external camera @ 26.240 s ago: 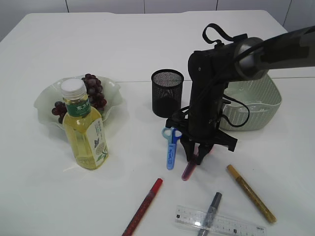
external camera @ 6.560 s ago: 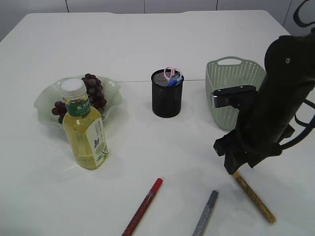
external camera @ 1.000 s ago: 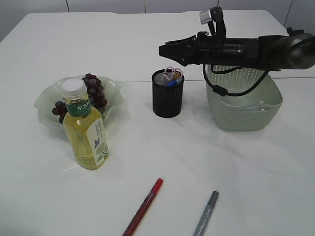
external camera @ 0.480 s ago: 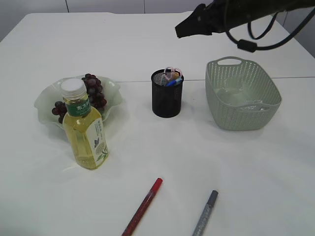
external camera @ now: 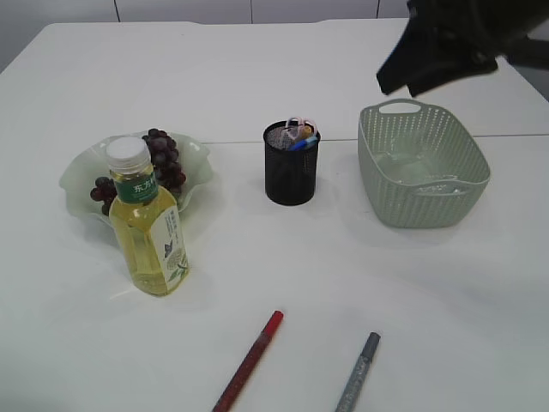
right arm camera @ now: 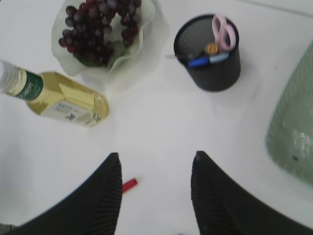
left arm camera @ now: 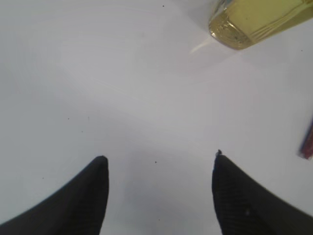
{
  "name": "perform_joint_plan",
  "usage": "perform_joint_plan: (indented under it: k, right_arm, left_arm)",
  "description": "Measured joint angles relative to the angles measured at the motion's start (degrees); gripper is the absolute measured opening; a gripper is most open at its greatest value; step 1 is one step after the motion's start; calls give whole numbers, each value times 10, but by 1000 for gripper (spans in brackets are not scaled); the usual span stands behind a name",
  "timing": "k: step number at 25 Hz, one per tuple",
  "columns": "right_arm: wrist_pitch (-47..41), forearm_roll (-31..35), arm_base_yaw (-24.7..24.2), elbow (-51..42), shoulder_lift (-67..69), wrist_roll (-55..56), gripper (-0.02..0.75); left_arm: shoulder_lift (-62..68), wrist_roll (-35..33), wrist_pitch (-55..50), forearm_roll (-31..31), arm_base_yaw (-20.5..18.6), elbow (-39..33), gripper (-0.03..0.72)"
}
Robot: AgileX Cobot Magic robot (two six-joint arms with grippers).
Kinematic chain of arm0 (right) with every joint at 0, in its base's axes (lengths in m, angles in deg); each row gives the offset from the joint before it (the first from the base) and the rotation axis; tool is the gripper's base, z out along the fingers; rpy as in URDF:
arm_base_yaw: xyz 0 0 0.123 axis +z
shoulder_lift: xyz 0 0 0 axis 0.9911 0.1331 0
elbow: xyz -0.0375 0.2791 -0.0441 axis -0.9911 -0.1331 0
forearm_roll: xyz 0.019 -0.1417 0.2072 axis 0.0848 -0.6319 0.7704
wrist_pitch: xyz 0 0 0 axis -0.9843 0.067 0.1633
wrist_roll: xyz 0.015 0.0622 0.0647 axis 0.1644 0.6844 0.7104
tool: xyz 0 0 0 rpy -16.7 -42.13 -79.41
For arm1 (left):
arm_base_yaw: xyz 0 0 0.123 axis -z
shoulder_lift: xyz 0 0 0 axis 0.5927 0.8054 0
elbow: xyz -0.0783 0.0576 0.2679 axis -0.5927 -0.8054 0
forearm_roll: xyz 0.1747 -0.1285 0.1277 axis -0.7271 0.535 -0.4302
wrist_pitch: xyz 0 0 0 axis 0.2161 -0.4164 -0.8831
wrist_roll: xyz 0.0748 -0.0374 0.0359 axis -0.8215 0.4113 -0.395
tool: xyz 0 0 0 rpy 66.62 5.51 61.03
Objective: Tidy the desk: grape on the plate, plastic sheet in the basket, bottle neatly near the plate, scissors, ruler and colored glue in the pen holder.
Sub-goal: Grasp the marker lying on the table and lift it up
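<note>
between pen holder (external camera: 291,163) and plate (external camera: 86,176), bare table (external camera: 257,77); bottle (external camera: 147,223) fronts plate

On the table (external camera: 257,86), the plate (external camera: 81,176) sits at the left with the grapes (external camera: 163,159) on it; the bottle (external camera: 147,221) stands upright just before the plate, touching or nearly touching its front edge. The pen holder (external camera: 291,167) stands near the middle, right of the plate, with scissors (external camera: 298,129) and other items in it. The basket (external camera: 423,165) sits right of the holder — near it, not touching. Two pens lie at the front edge — one (external camera: 250,360) left of the other (external camera: 358,374), well before the holder.
</note>
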Motion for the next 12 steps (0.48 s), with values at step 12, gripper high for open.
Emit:
perform_joint_plan:
  k: [12]
  right_arm:
    - [95, -84, 90, -336, -176, 189, 344]
  left_arm:
    - [0, 0, 19, 0, 0, 0, 487]
